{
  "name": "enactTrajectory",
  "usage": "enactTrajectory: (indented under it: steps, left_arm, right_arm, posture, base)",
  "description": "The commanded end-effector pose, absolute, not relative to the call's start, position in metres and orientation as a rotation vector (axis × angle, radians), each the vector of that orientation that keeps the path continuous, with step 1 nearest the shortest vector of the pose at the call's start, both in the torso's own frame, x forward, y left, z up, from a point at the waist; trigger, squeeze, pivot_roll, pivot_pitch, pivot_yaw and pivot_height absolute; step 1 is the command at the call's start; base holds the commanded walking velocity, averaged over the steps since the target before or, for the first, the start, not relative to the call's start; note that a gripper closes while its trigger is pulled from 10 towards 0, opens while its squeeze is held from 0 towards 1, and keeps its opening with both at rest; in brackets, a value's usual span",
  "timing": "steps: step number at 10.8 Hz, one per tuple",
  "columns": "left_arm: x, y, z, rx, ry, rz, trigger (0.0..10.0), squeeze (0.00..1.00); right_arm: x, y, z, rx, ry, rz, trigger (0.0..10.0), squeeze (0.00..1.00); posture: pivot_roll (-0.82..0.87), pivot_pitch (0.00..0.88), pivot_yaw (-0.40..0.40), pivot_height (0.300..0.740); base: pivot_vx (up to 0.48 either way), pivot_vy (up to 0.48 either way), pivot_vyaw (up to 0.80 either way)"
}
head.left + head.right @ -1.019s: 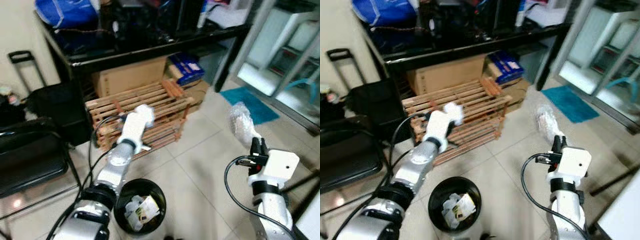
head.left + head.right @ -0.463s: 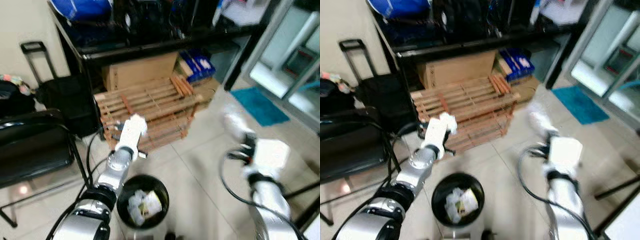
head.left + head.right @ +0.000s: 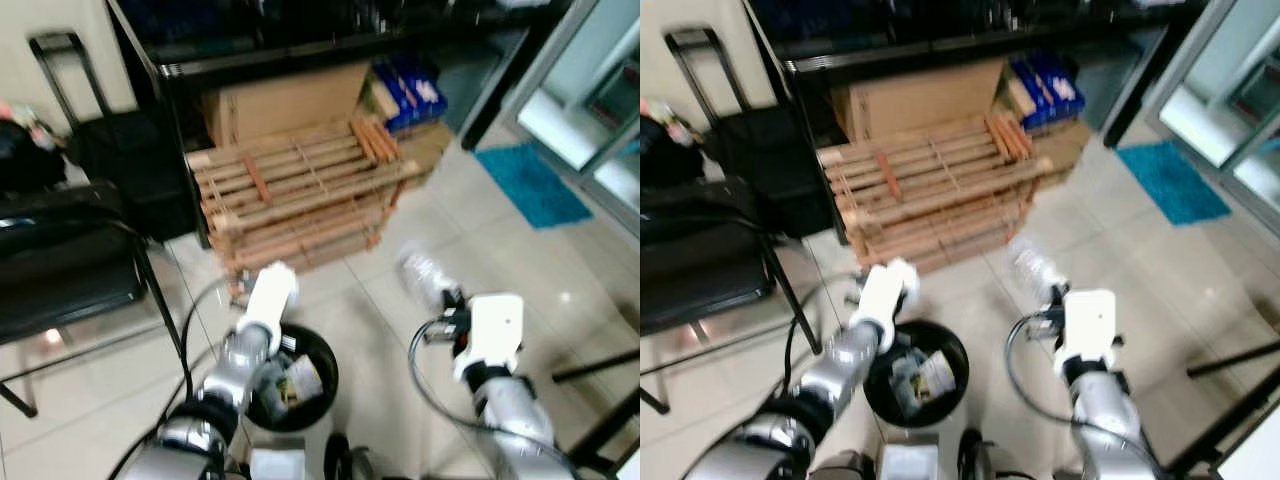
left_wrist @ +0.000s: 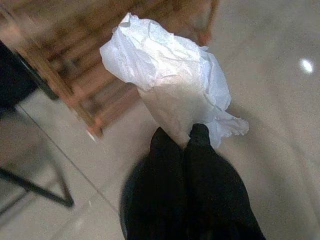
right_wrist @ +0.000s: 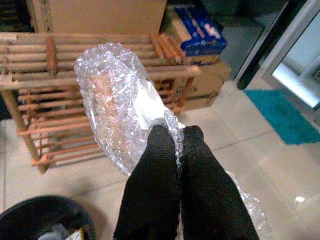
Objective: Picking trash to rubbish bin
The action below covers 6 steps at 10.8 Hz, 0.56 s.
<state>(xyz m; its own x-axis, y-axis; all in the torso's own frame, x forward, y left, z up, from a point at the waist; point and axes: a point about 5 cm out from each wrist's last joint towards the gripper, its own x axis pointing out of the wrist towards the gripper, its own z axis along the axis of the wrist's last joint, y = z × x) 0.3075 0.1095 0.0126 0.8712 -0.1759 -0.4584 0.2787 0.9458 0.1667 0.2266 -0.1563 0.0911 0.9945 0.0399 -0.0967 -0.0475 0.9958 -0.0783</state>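
Two loads held: left gripper [image 4: 182, 135] clamps crumpled white paper [image 4: 167, 82] over the round black bin [image 3: 318, 395]; right gripper [image 5: 172, 137] pinches clear bubble wrap [image 5: 112, 97], right of it. Centre before releasing.

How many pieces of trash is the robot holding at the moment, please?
2: crumpled white paper in the left gripper near the black bin, bubble wrap in the right gripper.
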Motion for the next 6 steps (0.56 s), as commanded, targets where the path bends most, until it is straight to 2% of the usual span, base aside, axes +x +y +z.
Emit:
enactTrajectory:
  steps: [1,3,6]
  left_arm:
    - [0.302,0.1,0.006,0.248,0.484,-0.27,10.0,0.0]
    - [0.29,0.098,-0.01,0.265,0.596,-0.284,10.0,0.0]
    - [0.282,0.105,-0.021,0.298,0.67,-0.248,10.0,0.0]
  right_arm:
    - [0.225,-0.16,0.095,-0.094,0.089,0.035,10.0,0.0]
    - [0.221,-0.162,0.103,-0.106,0.084,0.042,10.0,0.0]
    - [0.212,-0.171,0.103,-0.128,0.105,0.02,10.0,0.0]
  posture:
    - [0.07,0.261,-0.134,0.74]
    - [0.03,0.258,-0.142,0.74]
    - [0.0,0.25,-0.149,0.74]
  base:
    - [0.0,0.0,0.0]
    - [0.0,0.0,0.0]
    - [0.0,0.0,0.0]
